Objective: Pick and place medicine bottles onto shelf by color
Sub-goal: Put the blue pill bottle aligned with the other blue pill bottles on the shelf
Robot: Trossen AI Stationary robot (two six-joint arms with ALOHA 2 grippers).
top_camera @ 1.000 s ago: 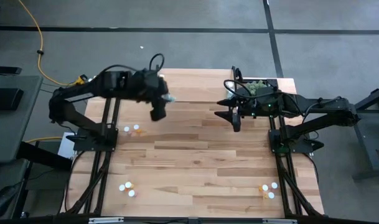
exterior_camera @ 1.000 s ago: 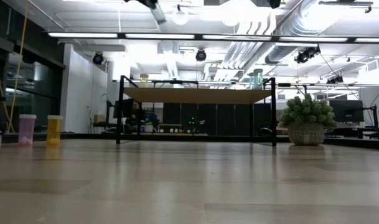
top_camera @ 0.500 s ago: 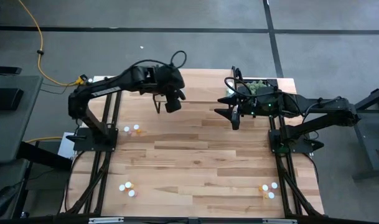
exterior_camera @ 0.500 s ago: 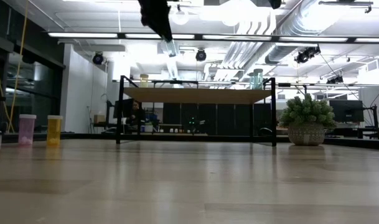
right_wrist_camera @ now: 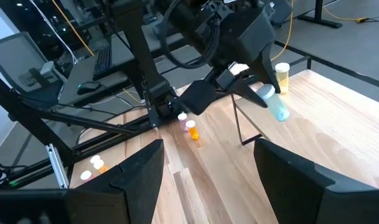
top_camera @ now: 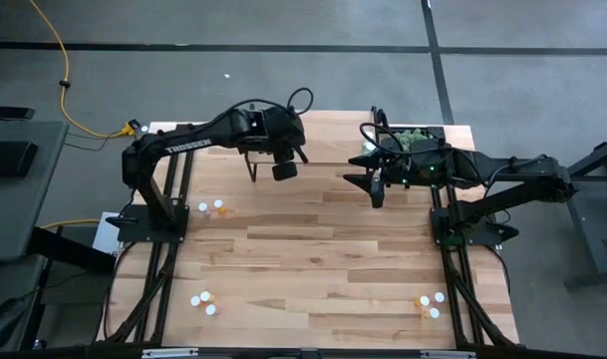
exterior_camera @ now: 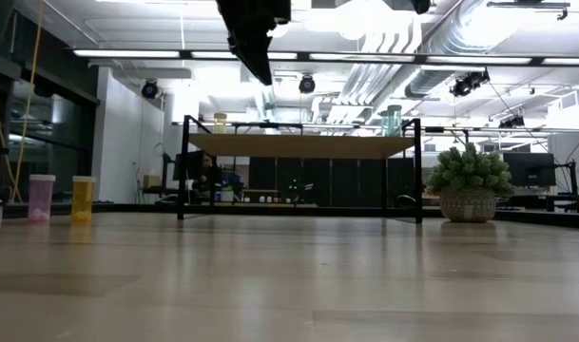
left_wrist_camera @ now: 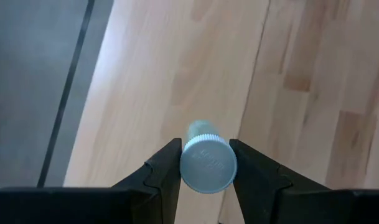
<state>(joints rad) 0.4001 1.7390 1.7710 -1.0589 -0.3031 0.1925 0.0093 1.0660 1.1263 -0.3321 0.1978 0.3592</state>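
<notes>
My left gripper [top_camera: 283,172] is shut on a pale teal-blue medicine bottle [left_wrist_camera: 206,163] and hangs above the left end of the shelf [exterior_camera: 303,145], the raised wood platform on black legs at the table's far middle. A yellow bottle [exterior_camera: 220,122] and a teal one [exterior_camera: 392,119] stand on the shelf top. Other bottles stand on the table in small groups at the left [top_camera: 211,206], near left [top_camera: 205,301] and near right [top_camera: 431,304]. My right gripper [top_camera: 375,187] hangs open by the shelf's right end, holding nothing. My left gripper pinches the bottle's cap end [left_wrist_camera: 208,165] between its two fingers, one on each side. The fingers slant down from above. The bottle's blue body [right_wrist_camera: 277,112] sticks out past the fingertips, tilted downward. It is lifted clear of the shelf and table.
A fuzzy green plant in a pot [exterior_camera: 470,180] stands at the table's far right, beside the shelf. A pink bottle [exterior_camera: 40,198] and a yellow bottle [exterior_camera: 82,198] stand together on the table at the left. The middle of the wood tabletop [top_camera: 323,249] is bare.
My left gripper has carried the teal-blue bottle toward the table's right, over the shelf's left end, and has sunk lower, tipping more steeply downward. It has stayed shut on the bottle.
</notes>
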